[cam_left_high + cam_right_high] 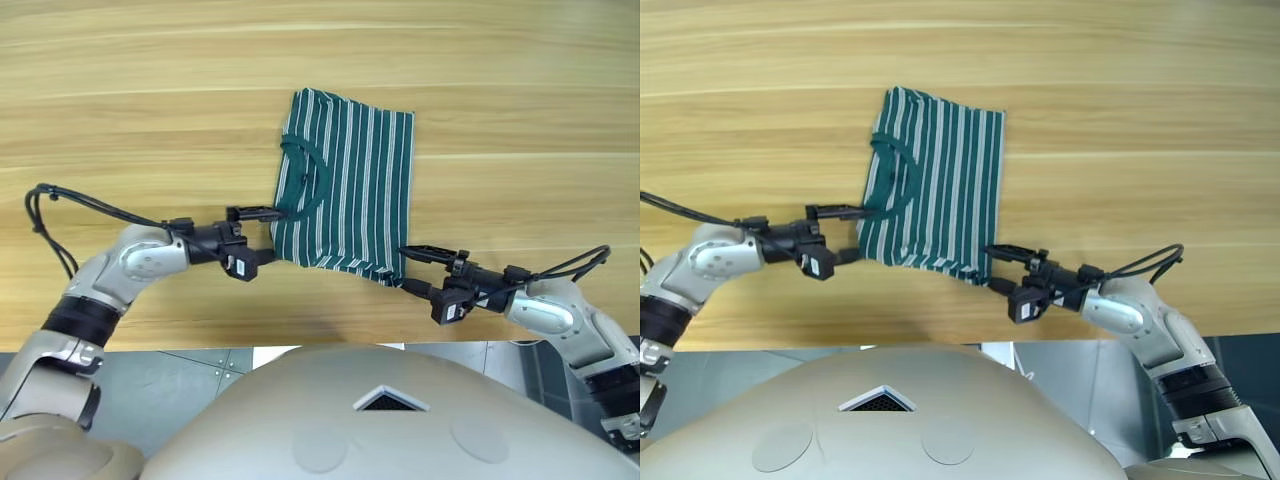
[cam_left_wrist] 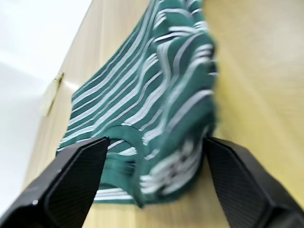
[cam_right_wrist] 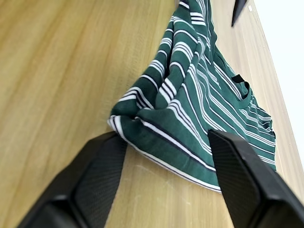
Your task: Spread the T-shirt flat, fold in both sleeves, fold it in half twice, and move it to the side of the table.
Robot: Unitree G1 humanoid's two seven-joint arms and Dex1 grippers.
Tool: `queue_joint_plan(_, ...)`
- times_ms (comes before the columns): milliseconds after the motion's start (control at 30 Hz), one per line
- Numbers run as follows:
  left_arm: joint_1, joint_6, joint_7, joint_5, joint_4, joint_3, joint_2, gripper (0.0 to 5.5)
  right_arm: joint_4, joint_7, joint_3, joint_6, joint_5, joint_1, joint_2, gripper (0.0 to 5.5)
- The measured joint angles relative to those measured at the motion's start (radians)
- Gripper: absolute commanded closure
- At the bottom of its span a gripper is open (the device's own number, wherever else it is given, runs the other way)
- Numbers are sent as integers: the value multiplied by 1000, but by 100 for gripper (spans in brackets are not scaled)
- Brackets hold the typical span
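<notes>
A green T-shirt with white stripes (image 1: 345, 180) lies folded into a narrow rectangle on the wooden table (image 1: 150, 120), its collar on the left side. My left gripper (image 1: 277, 234) is open at the shirt's near left corner, and bunched cloth (image 2: 161, 142) sits between its fingers. My right gripper (image 1: 404, 268) is open at the near right corner, with the hem corner (image 3: 142, 118) between its fingers. That near edge looks slightly raised and rumpled.
Bare wood surrounds the shirt on the left, right and far sides. The table's front edge (image 1: 200, 345) runs just behind both grippers, with grey floor below it.
</notes>
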Motion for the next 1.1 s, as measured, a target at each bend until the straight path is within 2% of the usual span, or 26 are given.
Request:
queue_joint_plan(400, -3, -32, 15, 13, 14, -7, 3, 180, 7, 0, 29, 1, -1, -29, 6, 242)
queue_joint_plan(600, -42, -16, 193, 146, 81, 27, -11, 180, 13, -1, 32, 0, -1, -36, 8, 242)
queue_joint_plan(800, -72, 3, 245, 207, 106, 35, -6, 180, 20, -11, 33, -4, -2, -37, 8, 242)
queue_joint_plan(967, -89, -4, 247, 212, 122, 25, -16, 180, 25, -17, 35, -6, -4, -41, 8, 242)
queue_joint_plan(1100, -25, -45, 151, 61, 57, -40, -10, 180, 23, -18, 36, -5, -5, -42, 7, 242)
